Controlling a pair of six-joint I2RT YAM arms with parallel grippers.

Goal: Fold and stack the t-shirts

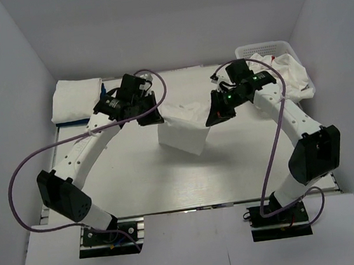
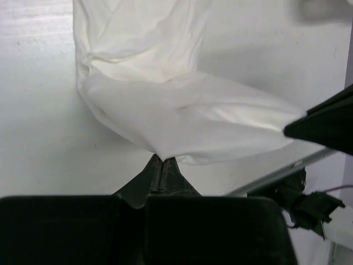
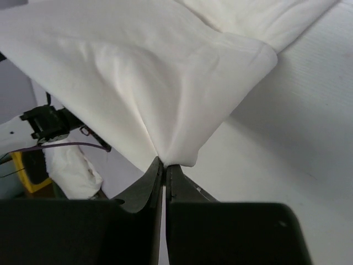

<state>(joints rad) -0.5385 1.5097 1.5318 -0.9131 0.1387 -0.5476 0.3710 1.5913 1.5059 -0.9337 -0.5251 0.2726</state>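
- Left claw (image 2: 164, 165) and right claw (image 3: 164, 165): both are pinched shut on one white t-shirt (image 1: 180, 131), each biting a small fold at its edge. We see the cloth slung between them over the middle of the table (image 1: 170, 184). We cannot tell whether its hanging part touches the table.
- Handling: we judge the shirt light, soft and limp, with no stiffness of its own, so it sags and bunches wherever unsupported. Thin cloth may slip from a small pinch, so we would take hold at hems, shoulder seams or corners, at two points well apart.
- Count, held: one.
- Count, folded stack (image 1: 77, 98), far left: white cloth on top with a blue t-shirt (image 1: 73, 120) edge beneath. That makes at least two, and we cannot separate the layers.
- Count, heap (image 1: 289, 75) spilling from the basket (image 1: 263, 48), far right: white, number uncertain.
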